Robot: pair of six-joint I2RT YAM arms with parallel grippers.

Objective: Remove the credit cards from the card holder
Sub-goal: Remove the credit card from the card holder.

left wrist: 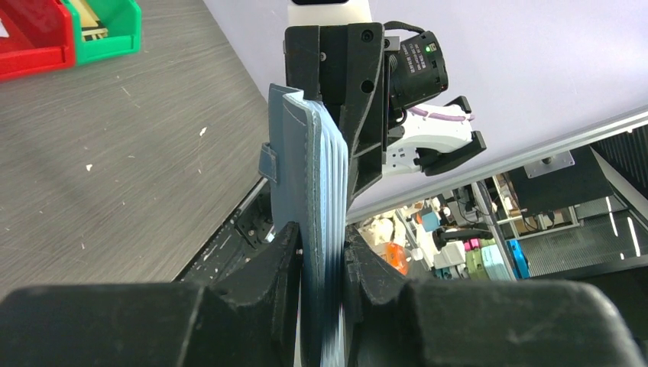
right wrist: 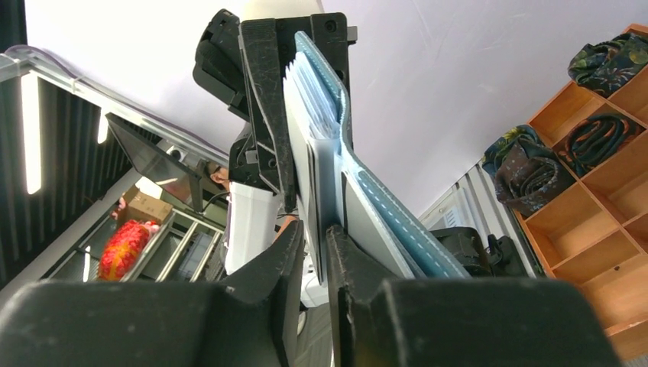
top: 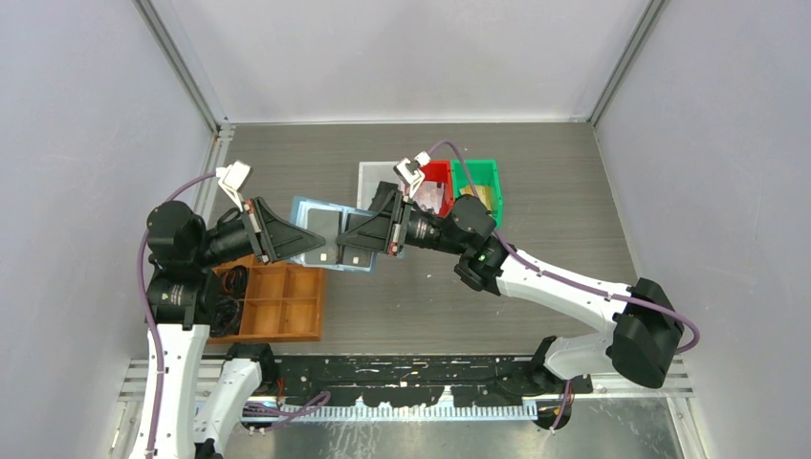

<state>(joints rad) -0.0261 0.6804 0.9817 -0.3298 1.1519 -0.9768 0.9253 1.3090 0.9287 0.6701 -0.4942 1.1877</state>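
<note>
The teal-blue card holder (top: 304,208) hangs open above the table between my two grippers. My left gripper (top: 314,243) is shut on its left part; in the left wrist view the card holder (left wrist: 306,153) stands edge-on between my fingers (left wrist: 321,252). My right gripper (top: 342,245) faces it and is shut on the holder's right part. In the right wrist view my jaws (right wrist: 315,237) pinch its pale sleeves. A pale grey card (right wrist: 358,218) and the stitched blue flap (right wrist: 397,229) lie just outside my right finger.
A brown wooden compartment tray (top: 277,306) with coiled bands lies below the left arm. A red bin (top: 438,186) and a green bin (top: 483,184) stand behind the right gripper. A pale flat tray (top: 375,180) lies beside them.
</note>
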